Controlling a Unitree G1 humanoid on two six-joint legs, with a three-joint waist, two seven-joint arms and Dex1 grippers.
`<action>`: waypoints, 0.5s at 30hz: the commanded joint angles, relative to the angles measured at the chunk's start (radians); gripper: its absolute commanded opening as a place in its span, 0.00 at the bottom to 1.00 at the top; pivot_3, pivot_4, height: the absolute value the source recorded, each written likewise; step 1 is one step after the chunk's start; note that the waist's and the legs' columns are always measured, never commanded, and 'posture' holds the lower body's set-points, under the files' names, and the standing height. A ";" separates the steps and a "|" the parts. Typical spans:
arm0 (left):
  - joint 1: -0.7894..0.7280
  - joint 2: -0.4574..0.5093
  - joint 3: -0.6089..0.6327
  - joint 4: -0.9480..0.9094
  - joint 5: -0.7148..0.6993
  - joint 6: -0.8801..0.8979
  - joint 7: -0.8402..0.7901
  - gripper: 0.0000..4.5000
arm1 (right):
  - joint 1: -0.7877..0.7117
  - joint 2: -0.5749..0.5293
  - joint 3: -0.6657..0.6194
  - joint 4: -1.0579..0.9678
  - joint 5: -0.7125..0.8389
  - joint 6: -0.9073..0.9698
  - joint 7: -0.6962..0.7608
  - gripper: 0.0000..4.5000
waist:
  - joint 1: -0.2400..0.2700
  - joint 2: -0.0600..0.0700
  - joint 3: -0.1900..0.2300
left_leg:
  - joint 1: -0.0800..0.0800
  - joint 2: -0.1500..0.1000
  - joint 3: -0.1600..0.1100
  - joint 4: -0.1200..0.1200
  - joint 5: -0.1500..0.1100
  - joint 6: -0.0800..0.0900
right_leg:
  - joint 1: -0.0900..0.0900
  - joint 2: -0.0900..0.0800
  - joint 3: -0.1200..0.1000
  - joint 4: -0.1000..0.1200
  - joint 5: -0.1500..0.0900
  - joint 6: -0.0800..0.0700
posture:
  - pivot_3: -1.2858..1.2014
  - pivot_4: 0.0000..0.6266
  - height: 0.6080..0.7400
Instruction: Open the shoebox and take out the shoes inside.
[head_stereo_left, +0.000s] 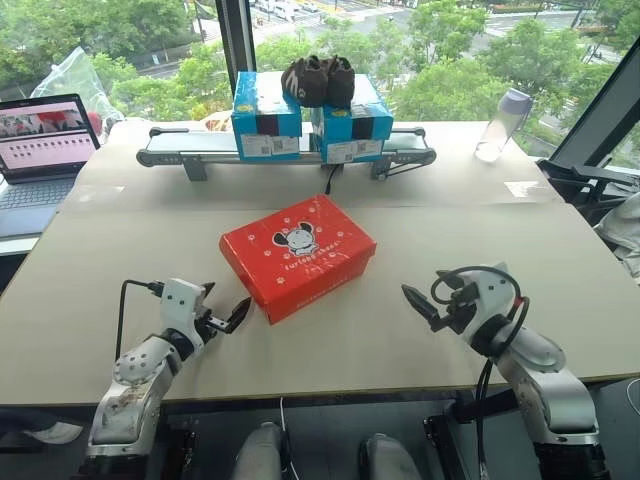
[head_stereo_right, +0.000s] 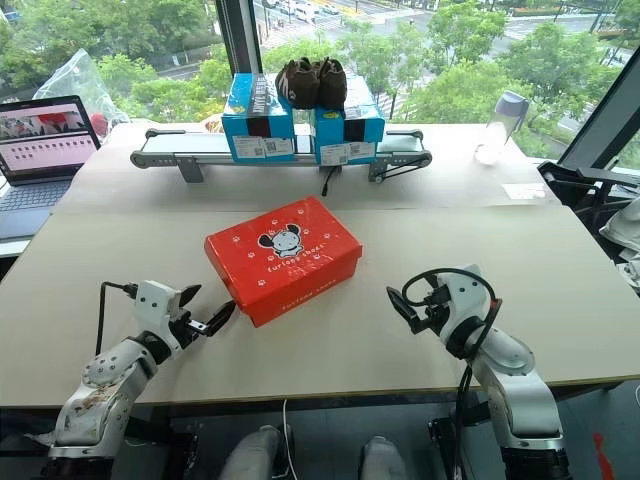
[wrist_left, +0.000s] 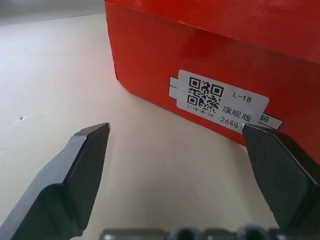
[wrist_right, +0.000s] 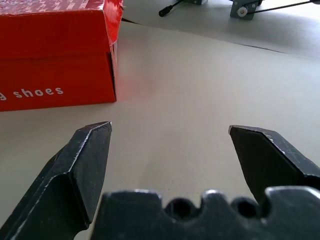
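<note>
The red-orange shoebox (head_stereo_left: 297, 255) lies shut in the middle of the table, its lid showing a cartoon animal and paw prints. The shoes are hidden inside it. My left gripper (head_stereo_left: 228, 303) hovers open just off the box's near left end, where a white QR label (wrist_left: 220, 100) faces it between the fingers. My right gripper (head_stereo_left: 424, 298) stands open over bare table to the right of the box, apart from it. The right wrist view has the box's lettered side (wrist_right: 55, 50) off to one side of the fingers.
At the back, a grey conveyor (head_stereo_left: 190, 155) carries two blue boxes (head_stereo_left: 267, 115) with a dark brown pair of shoes (head_stereo_left: 318, 80) on top. A laptop (head_stereo_left: 40, 140) sits far left, a clear bottle (head_stereo_left: 503, 122) far right. The table's (head_stereo_left: 400, 350) front edge runs beneath both arms.
</note>
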 joint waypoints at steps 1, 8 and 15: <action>-0.021 0.030 0.017 -0.029 -0.005 -0.004 -0.014 1.00 | -0.026 -0.024 -0.028 -0.004 -0.003 -0.035 0.013 0.99 | 0.000 0.000 0.000 | 0.000 0.000 0.000 0.000 0.000 0.000 | 0.000 0.000 0.000 0.000 0.000 0.000 | 0.52 0.24 1.00; -0.144 0.144 0.071 -0.013 -0.071 0.059 -0.093 1.00 | -0.106 -0.111 -0.073 0.032 0.023 -0.005 0.063 0.99 | 0.002 0.000 0.000 | 0.000 0.000 0.000 0.001 0.000 0.000 | 0.000 0.000 0.000 0.000 0.000 0.000 | 0.52 0.24 1.00; -0.258 0.305 0.090 -0.023 -0.153 0.178 -0.230 1.00 | -0.166 -0.204 -0.076 0.033 0.059 0.052 0.158 0.99 | 0.002 0.000 0.000 | -0.001 0.000 0.001 0.001 0.000 0.000 | 0.000 0.000 0.000 0.001 0.000 0.002 | 0.52 0.24 1.00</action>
